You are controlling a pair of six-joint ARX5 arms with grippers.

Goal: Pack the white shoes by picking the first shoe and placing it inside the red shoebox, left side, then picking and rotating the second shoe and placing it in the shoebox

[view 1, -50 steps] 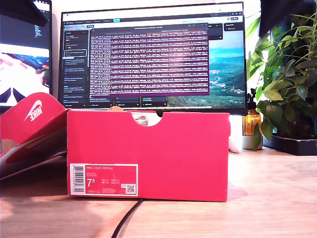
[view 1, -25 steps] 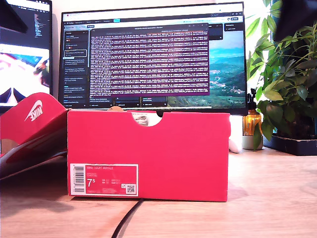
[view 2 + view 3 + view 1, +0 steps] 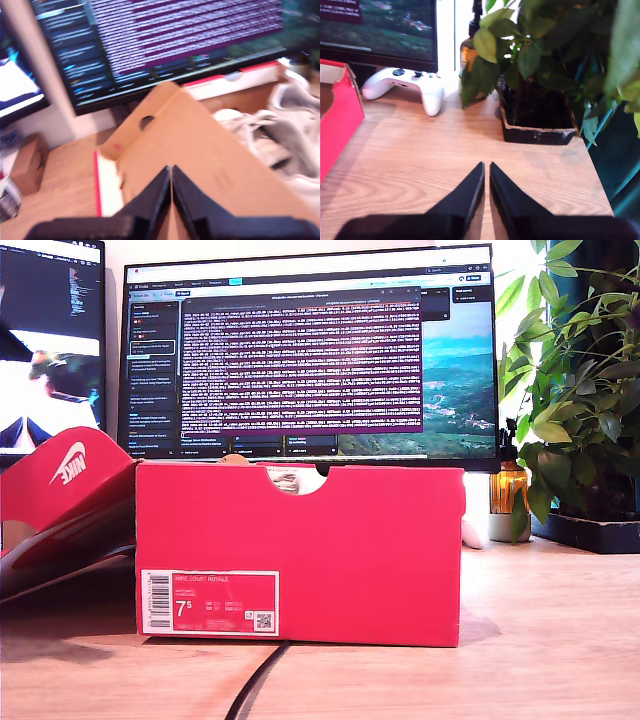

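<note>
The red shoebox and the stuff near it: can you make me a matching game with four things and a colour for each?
Things:
1. shoebox
2. game controller
3. plant
4. bottle

Colours:
A. green
B. amber
C. red
D. white

Pairs: 1-C, 2-D, 3-A, 4-B

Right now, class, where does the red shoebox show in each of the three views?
Exterior view: red shoebox fills the centre, label facing us.
First wrist view: its far red rim below the monitor.
Second wrist view: a red corner at the picture's edge.
Shared landmark: the monitor.
</note>
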